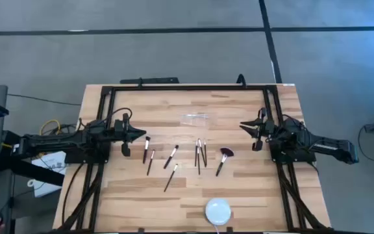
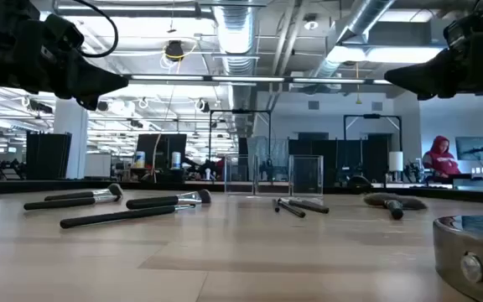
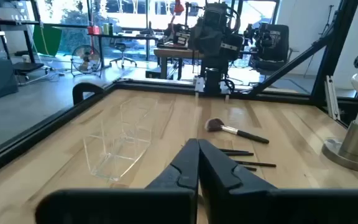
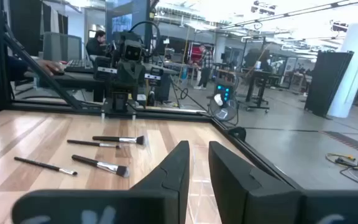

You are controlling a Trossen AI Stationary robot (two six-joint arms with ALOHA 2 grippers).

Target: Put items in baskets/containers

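Observation:
Several slim dark-handled makeup brushes (image 1: pixel 171 156) lie flat on the wooden table, spread across its middle. One of them has a wide dark-reddish fan head (image 1: pixel 225 153). Beyond them, toward the far edge, stands a clear plastic container (image 1: pixel 195 119), also seen in the left wrist view (image 3: pixel 120 144). My left gripper (image 1: pixel 142 135) hovers shut at the table's left side, above the leftmost brush (image 1: pixel 146 149). My right gripper (image 1: pixel 241 125) hovers at the right side, its fingers a little apart (image 4: pixel 198 157) with nothing between them.
A white round disc (image 1: pixel 217 210) on a metal base (image 2: pixel 473 250) sits near the table's front edge. A black frame rail (image 1: pixel 187 87) runs around the table. Bare wood lies between the brushes and the front edge.

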